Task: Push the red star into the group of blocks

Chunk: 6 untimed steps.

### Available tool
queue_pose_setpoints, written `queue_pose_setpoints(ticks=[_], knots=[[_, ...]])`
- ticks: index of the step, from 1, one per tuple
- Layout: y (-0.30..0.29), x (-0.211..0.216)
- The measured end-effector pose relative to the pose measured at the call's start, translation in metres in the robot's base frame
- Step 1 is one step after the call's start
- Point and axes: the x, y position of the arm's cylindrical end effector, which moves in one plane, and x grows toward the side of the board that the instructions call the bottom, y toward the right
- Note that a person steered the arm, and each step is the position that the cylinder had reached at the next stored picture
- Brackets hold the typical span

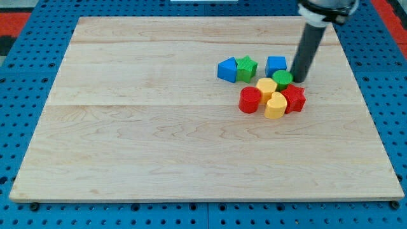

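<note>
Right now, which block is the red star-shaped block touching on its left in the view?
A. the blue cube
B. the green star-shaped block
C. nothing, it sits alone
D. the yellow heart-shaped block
D: the red star-shaped block sits against the yellow heart-shaped block at the cluster's right edge, with my tip just behind it beside the green round block.

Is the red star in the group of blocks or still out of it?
In: the red star touches a yellow block at the group's right edge; my tip is just behind it.

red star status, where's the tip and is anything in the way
My tip just behind the red star, beside the green round block. Star touching a yellow block, already in the group. Nothing blocking.
</note>
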Motion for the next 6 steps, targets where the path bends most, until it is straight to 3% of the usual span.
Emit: queue_pose_setpoints(ticks=[1,2,3,4,5,6], knots=[[-0.020,0.001],[0.043,-0.010],[0.073,0.031],[0.032,0.067],[-0.048,0.079],[-0.082,0.089]])
